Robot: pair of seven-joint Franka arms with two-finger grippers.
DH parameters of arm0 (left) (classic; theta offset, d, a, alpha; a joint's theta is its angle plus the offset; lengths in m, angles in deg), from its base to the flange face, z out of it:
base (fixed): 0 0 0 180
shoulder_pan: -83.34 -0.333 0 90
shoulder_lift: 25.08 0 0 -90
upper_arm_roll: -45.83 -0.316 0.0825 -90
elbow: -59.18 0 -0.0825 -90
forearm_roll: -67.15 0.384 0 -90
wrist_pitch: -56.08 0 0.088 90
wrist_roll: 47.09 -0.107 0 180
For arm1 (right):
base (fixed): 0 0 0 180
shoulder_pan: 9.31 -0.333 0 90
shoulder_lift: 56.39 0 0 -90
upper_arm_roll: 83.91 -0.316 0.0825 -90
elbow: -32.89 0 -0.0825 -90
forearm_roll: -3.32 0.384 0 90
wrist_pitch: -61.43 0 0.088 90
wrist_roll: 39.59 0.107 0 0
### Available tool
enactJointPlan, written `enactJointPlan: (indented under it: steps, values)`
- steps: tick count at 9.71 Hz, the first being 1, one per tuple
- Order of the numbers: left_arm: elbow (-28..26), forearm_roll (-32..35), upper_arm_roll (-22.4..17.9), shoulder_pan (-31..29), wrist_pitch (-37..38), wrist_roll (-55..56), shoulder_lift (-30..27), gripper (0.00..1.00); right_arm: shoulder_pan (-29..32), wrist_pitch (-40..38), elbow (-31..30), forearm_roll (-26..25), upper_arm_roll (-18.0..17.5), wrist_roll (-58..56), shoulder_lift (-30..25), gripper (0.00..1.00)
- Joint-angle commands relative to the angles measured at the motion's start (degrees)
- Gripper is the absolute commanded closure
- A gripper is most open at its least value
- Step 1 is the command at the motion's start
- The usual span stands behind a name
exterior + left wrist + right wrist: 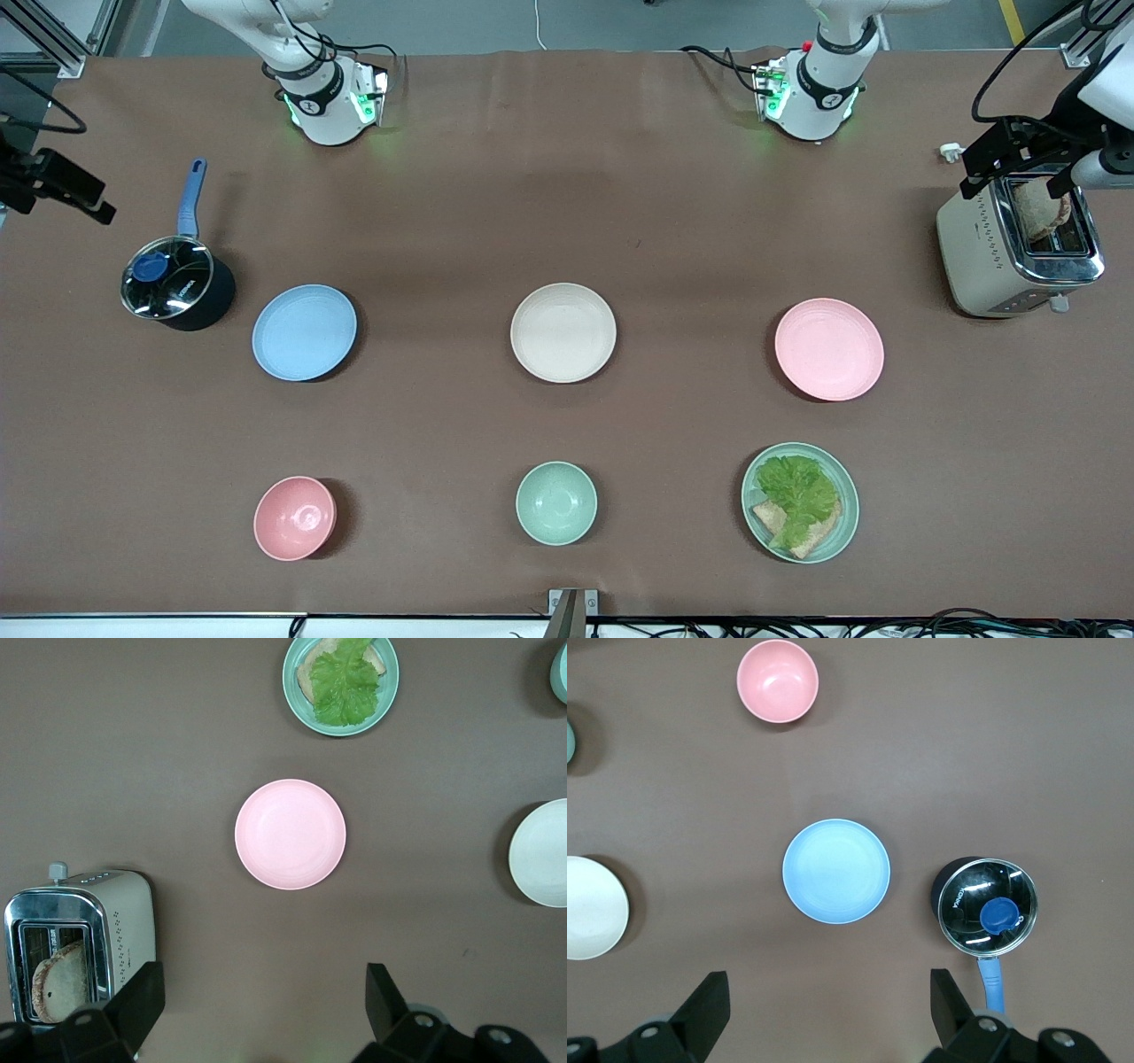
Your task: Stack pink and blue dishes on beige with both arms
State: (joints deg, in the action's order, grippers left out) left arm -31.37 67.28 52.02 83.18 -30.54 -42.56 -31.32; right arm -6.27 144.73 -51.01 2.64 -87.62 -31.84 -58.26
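The beige plate [563, 332] lies at the table's middle. The blue plate [304, 332] sits beside it toward the right arm's end, and the pink plate [829, 348] toward the left arm's end. All three lie flat and apart. My left gripper [261, 979] hangs open and empty high over the table beside the toaster, with the pink plate [290, 834] in its wrist view. My right gripper [828, 983] is open and empty too, high over bare table near the saucepan, looking down on the blue plate [836, 871].
A lidded saucepan [174, 285] stands beside the blue plate. A toaster [1019, 248] holds bread at the left arm's end. Nearer the front camera sit a pink bowl [294, 517], a mint bowl [555, 502] and a mint plate [842, 523] with lettuce and bread.
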Motion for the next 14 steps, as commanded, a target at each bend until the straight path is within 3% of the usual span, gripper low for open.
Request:
enactJointPlan:
  steps: [1, 3, 4, 5, 7, 8, 10, 12, 13, 14]
  values:
    - [0.5, -0.4, 0.8, -0.9, 1.3, -0.8, 1.9, 0.0, 0.0, -1.2, 4.2, -1.6, -0.6, -0.4, 1.5, 0.0]
    - [2.8, 0.0, 0.6, -1.1, 1.3, -1.1, 6.0, 0.0, 2.7, -2.4, 4.7, -1.6, -0.2, -1.6, 1.5, 0.0]
    - [1.8, -0.1, 0.5, -2.1, 0.7, -1.6, 8.8, 0.0, 0.8, -1.9, 1.6, -4.0, -1.5, 0.4, 7.0, 0.0]
    - [-0.7, -0.4, 0.6, -3.9, -2.6, -3.4, 11.7, 0.0, -0.2, -1.9, 3.2, -4.6, -2.9, 7.0, 7.2, 0.0]
    - [-14.2, -0.7, 0.7, -6.7, -19.4, -8.4, 13.0, 0.0, 0.0, -4.8, 4.5, -3.9, -2.3, 2.8, 5.6, 0.0]
    - [-19.2, -1.0, 0.7, -6.9, -26.9, -11.2, 15.5, 0.0, -0.1, -4.7, 4.7, -2.2, 0.3, -1.7, 4.5, 0.0]
    - [-24.8, -1.0, 0.9, -8.4, -40.2, -12.7, 21.5, 0.0, -0.5, -4.6, 4.7, -0.5, 2.7, -5.3, 3.0, 0.0]
    - [-27.5, -1.0, 1.0, -10.9, -49.5, -19.7, 26.9, 0.0, -0.5, -1.9, -0.8, -0.4, 2.3, -6.9, 3.4, 0.0]
    - [-27.7, -0.9, 1.1, -11.6, -51.3, -21.7, 29.5, 0.03, -0.3, 4.6, -8.4, 0.1, 2.4, -10.3, 3.5, 0.0]
    - [-28.1, -0.9, 1.1, -12.2, -53.6, -24.0, 31.9, 0.1, 0.2, 12.6, -15.9, 3.6, 2.6, -11.6, 3.7, 0.0]
